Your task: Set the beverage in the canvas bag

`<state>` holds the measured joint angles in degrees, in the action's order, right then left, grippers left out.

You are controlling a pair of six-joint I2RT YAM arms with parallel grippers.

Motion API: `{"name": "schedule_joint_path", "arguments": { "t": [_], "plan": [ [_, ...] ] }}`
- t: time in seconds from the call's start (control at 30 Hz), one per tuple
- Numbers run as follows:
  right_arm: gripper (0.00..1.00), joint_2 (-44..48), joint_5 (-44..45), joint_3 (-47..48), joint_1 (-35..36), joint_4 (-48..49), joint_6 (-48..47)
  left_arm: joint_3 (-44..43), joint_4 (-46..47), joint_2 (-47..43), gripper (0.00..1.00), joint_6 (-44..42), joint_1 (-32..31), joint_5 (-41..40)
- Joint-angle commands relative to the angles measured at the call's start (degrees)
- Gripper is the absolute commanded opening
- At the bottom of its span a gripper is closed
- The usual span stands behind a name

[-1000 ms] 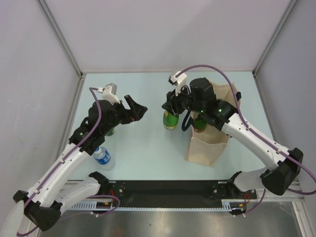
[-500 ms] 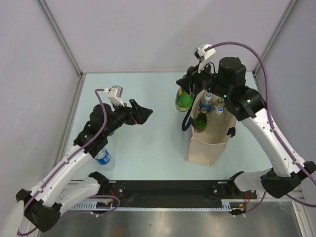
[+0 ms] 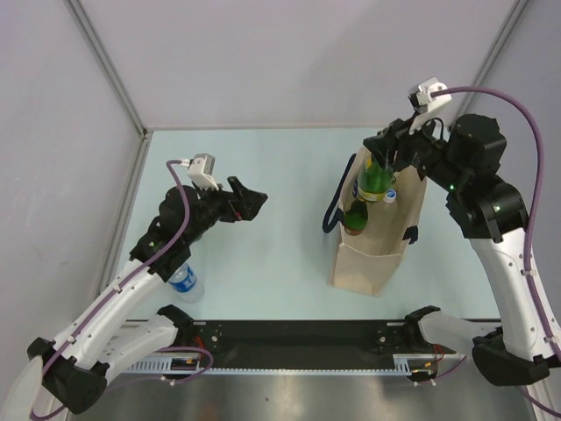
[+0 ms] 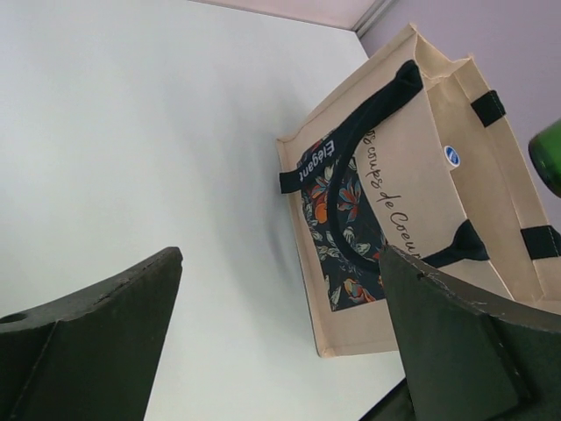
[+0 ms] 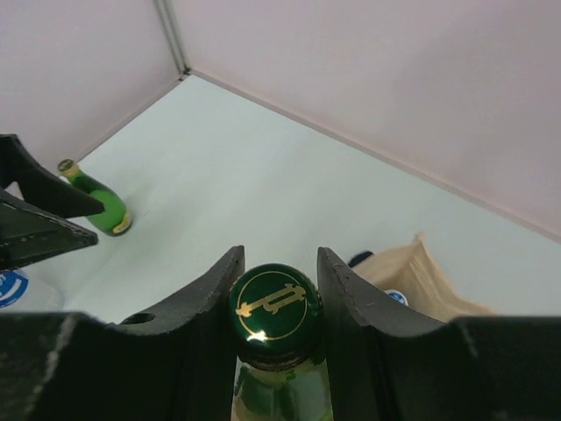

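Now the right pincer [image 5: 276, 303], clamped on the green bottle [image 3: 374, 181], had carried it from beside the canvas bag [image 3: 368, 259] to over its top, ready for lowering; the left pincer [image 3: 250, 200] gaped idle.

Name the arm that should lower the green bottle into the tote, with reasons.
Right. The right gripper is shut on the green bottle, holding it over the open top of the canvas bag. The left gripper is open and empty, away from it.
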<state>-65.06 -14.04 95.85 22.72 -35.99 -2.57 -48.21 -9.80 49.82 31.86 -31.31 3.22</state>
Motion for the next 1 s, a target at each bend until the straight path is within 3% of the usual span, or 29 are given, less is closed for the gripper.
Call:
{"name": "schedule_joint_path", "arguments": {
  "t": [0.0, 0.5, 0.97],
  "plan": [
    [0.00, 4.5, -1.2, -4.3, -3.9, 7.4, -0.1, -1.0, -0.5, -1.5, 1.00, -1.2, 0.5, -3.0],
    [0.00, 9.9, -2.1, -26.9, -5.6, 17.5, 0.1, 0.0, -3.6, -5.2, 1.00, -0.7, 0.7, -6.0],
    [0.00, 10.3, -2.8, -42.0, 0.2, 29.7, -2.9, 2.0, -5.8, -8.0, 1.00, 0.9, 0.6, -7.5]
  ]
}}
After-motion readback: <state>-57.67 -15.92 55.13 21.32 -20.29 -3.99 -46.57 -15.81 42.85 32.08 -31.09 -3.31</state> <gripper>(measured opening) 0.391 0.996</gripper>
